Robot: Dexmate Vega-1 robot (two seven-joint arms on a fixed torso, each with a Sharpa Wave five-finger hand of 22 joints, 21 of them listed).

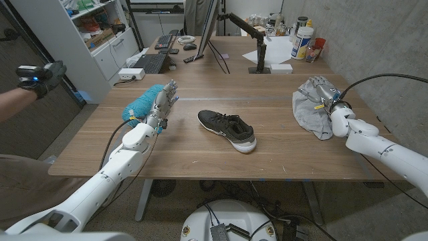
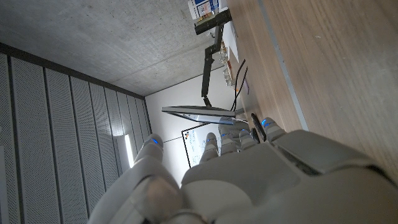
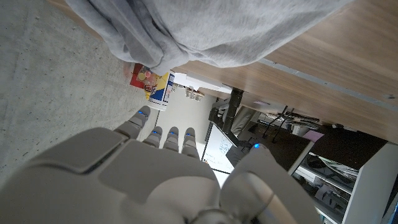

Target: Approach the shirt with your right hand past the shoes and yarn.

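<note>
One dark lace-up sneaker with a white sole [image 1: 227, 130] lies mid-table, one fluffy turquoise yarn bundle [image 1: 142, 102] just behind the left hand [image 1: 160, 107], whose fingers are spread, empty. The crumpled grey shirt [image 1: 311, 107] sits at the table's right; the right hand [image 1: 329, 99] is over it, grip unclear.

Head cam high, looks down the table [image 1: 200, 150] over both arms. Wrist cams sit close behind each hand, views turned. Right wrist shares the shirt [image 1: 313, 107] [image 3: 236, 31] with head view.
</note>
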